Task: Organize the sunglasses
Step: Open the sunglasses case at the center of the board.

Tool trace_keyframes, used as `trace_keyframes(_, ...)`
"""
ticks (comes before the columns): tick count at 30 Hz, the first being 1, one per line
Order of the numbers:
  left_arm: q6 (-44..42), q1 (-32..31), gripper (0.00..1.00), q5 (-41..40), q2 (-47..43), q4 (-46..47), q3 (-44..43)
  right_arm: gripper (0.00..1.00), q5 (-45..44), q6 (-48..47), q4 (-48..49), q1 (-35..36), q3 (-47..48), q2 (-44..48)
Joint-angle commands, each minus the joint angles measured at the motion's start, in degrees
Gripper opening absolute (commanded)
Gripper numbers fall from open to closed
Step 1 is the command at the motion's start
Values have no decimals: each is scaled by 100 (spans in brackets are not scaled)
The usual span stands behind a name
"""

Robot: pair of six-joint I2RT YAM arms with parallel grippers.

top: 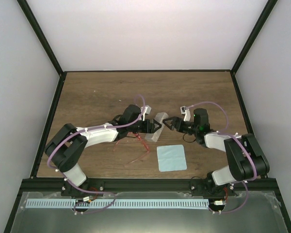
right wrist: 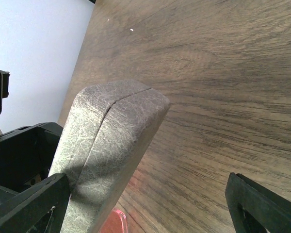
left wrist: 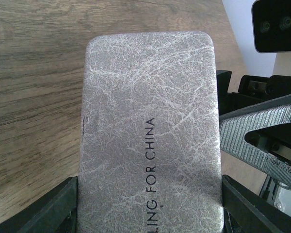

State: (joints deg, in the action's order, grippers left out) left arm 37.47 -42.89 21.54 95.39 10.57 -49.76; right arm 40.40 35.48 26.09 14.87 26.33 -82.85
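Observation:
The sunglasses, with a thin red frame, lie on the wooden table under my left forearm. A reddish bit of the sunglasses peeks out at the bottom edge of the right wrist view. My left gripper is shut on a closed grey case and holds it off the table. The case fills the left wrist view, pinched across its width between both fingers. My right gripper stands open just right of the case, which is close by its left finger. The right finger is far off.
A pale blue square cloth lies flat on the table near the front, right of the sunglasses. Black frame posts and white walls close in the table on three sides. The two grippers face each other closely at mid-table.

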Motion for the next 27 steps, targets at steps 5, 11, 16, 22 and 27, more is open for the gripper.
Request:
trace_keyframes(5, -93, -91, 58, 285, -484, 707, 28, 91, -280, -224, -534, 149, 308, -285)
trace_keyframes(11, -91, -77, 58, 100, -874, 864, 235, 91, -499, -261, -890, 150, 481, -566)
trace_keyframes(16, -91, -65, 58, 109, -975, 860, 257, 91, -626, -274, -1019, 150, 536, -633)
trace_keyframes(22, -17, -46, 58, 199, -926, 990, 299, 91, -676, -278, -1096, 153, 573, -684)
trace_keyframes(27, 163, 1, 58, 410, -931, 1218, 372, 91, -683, -279, -1113, 153, 586, -689)
